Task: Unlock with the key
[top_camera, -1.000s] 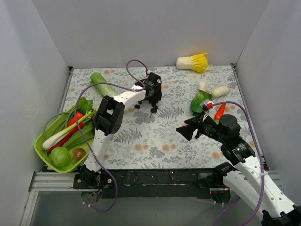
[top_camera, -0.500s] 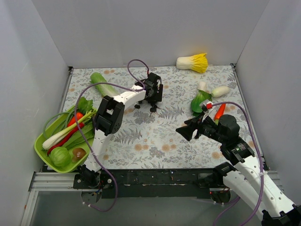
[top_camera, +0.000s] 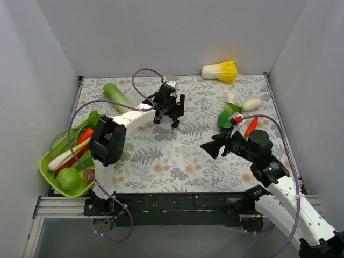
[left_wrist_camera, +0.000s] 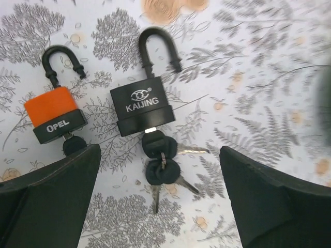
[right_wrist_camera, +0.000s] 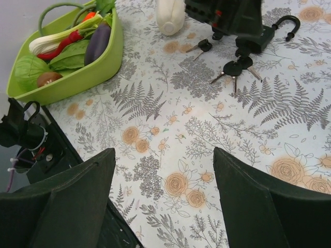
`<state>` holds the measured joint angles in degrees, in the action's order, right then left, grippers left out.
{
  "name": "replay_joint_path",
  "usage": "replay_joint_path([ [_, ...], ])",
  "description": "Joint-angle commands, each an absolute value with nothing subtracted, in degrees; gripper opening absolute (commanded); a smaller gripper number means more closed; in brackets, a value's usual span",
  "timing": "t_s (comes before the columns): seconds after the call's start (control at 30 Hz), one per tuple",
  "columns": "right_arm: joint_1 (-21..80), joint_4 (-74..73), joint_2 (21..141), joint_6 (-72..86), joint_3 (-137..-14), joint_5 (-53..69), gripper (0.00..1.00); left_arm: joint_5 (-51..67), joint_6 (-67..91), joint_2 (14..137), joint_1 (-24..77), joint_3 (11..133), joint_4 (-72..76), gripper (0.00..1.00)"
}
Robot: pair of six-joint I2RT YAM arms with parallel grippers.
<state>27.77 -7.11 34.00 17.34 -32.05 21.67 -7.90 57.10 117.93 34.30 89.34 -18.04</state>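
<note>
In the top view, the left arm (top_camera: 134,114) is stretched to the upper middle of the frame over the flowered bench (top_camera: 177,161). What lies under its wrist is too small to be read there. The right arm (top_camera: 271,172) is held at lower right, and the right jaws are spread and empty.

In the left wrist view, the left jaws are spread wide at the lower corners, with nothing between them. At centre a black padlock (left_wrist_camera: 144,106) lies flat, with a key (left_wrist_camera: 153,143) set in its lower face and a key bunch (left_wrist_camera: 163,173) trailing below. An orange padlock (left_wrist_camera: 54,114) lies just beside it on the left. The black shackle's right leg ends short of the body, so it is not latched.

In the right wrist view, the black padlock is seen at upper right, well apart from the right jaws. A green basket (right_wrist_camera: 77,77) is at upper left.

The unlocking is judged to be done. Next, the left jaws would only need to be withdrawn.
</note>
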Motion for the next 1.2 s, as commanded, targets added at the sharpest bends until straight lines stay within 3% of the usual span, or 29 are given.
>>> replay_joint_path([
  [0.0, 27.77, -3.08, 36.73, 17.32, -32.25, 17.94, 0.84, -5.28, 57.83, 105.75, 33.93, 80.89, -5.64, 0.98],
  [0.3, 21.55, -0.53, 44.02, 16.17, -33.13, 16.61, 0.89, 3.24, 67.66, 87.20, 24.00, 63.21, 5.88, 0.98],
  [0.67, -1.21, 2.47, 47.81, 20.65, -33.04, 27.86, 0.89, 9.23, 71.11, 67.25, 10.37, 49.75, 5.63, 0.98],
  [0.87, -2.20, -2.89, 43.87, 19.34, -36.38, 23.04, 0.88, 9.94, 68.29, 54.86, 10.28, 44.39, 5.62, 0.98],
  [1.17, -2.20, -2.46, 32.35, 14.94, -35.42, 14.59, 0.89, 0.97, 68.29, 45.09, 10.37, 39.82, 4.83, 0.98],
])
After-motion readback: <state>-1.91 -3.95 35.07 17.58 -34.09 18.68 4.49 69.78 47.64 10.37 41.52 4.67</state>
